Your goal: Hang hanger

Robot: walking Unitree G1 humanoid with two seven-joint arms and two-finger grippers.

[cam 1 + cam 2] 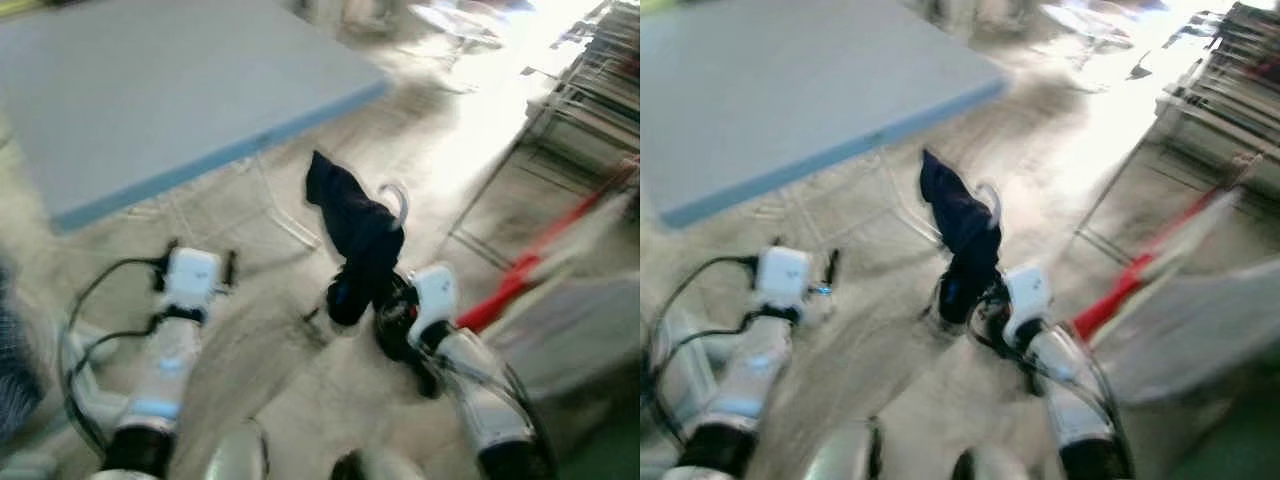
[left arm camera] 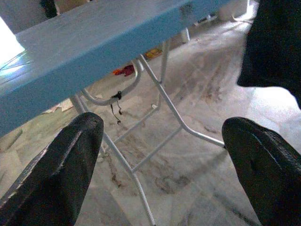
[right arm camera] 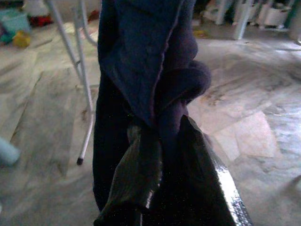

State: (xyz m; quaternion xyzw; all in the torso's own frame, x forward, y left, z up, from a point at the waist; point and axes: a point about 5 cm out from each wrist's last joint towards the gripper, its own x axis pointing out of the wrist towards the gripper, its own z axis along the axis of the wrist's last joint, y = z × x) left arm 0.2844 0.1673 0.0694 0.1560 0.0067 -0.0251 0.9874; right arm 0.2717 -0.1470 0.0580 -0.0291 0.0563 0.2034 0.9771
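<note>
beside blurred blue table (image 1: 150, 90), right pincer (image 3: 164, 155) clamps dark garment (image 1: 355, 235), hanger (image 1: 395, 200) mostly hidden, left pincer (image 2: 164, 155) wide

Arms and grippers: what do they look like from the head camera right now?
Both arms are silver with white wrist housings. The left gripper has two long, rounded black fingers. Black cables loop beside the left arm; the right arm carries black wiring near the right gripper.

- My two silver arms end in white wrist housings, left (image 1: 192, 278) and right (image 1: 436, 292).
- Black cables (image 1: 95, 290) loop beside my left arm.
- My fingers (image 2: 70, 165) are broad, black and matte.
</note>
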